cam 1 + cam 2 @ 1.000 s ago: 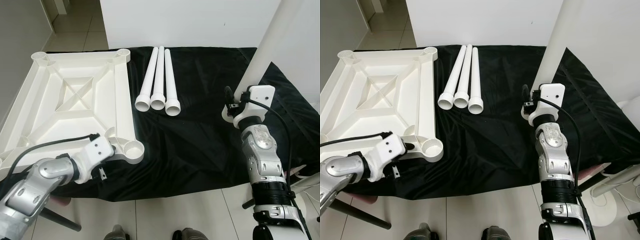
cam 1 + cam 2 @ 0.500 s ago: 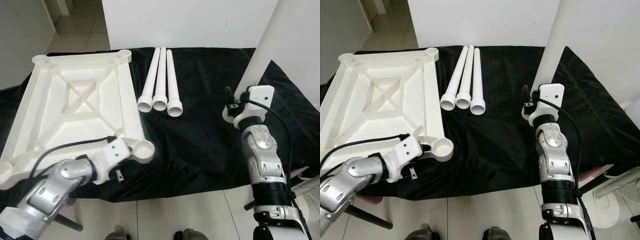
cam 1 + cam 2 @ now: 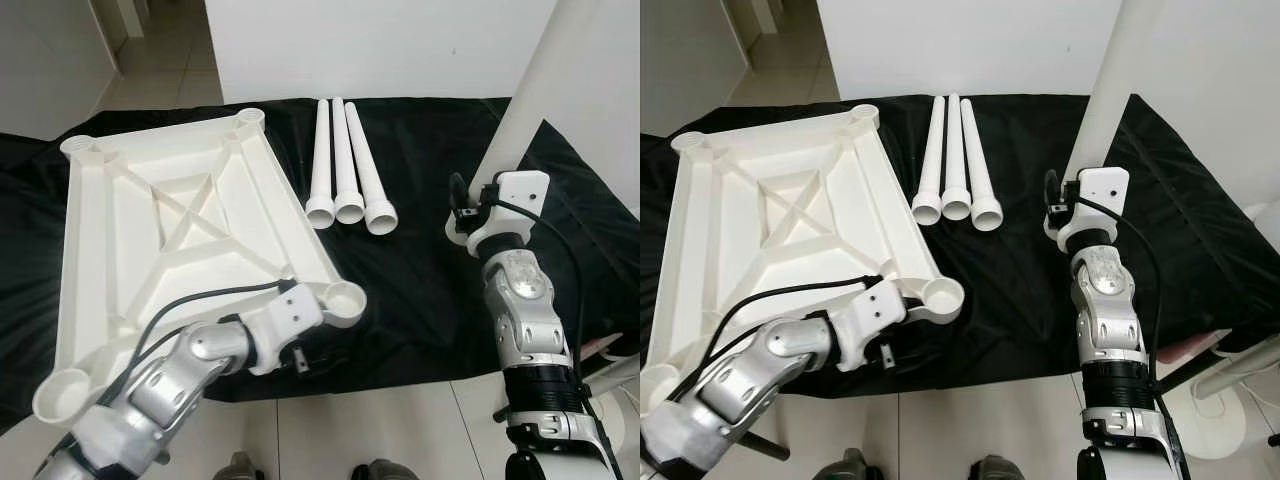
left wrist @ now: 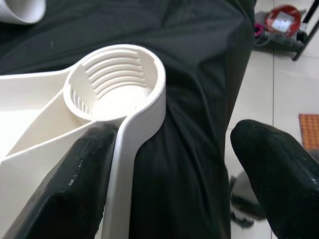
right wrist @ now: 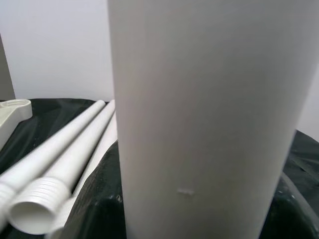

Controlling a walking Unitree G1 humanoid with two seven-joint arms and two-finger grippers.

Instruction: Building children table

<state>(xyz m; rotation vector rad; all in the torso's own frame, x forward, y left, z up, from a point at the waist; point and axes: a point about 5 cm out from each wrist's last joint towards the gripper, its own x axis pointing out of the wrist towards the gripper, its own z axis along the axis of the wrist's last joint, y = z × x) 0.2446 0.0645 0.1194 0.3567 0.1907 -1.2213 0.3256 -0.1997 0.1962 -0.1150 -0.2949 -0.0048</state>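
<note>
Left wrist view: the threaded corner socket (image 4: 115, 82) of the upturned tabletop (image 3: 170, 230) is seen just ahead of the left gripper (image 4: 169, 174), whose fingers (image 4: 79, 184) are spread wide, one pressed to the frame rail, nothing clamped. Over on the right, at middle depth, the right gripper (image 3: 462, 208) is closed on an upright white leg (image 3: 525, 95), its long axis vertical. That socket lies to the near left of the held leg, so the leg would have to be carried leftward. Farther back, three spare legs (image 3: 345, 180) lie side by side on the black-draped surface (image 3: 420, 290).
</note>
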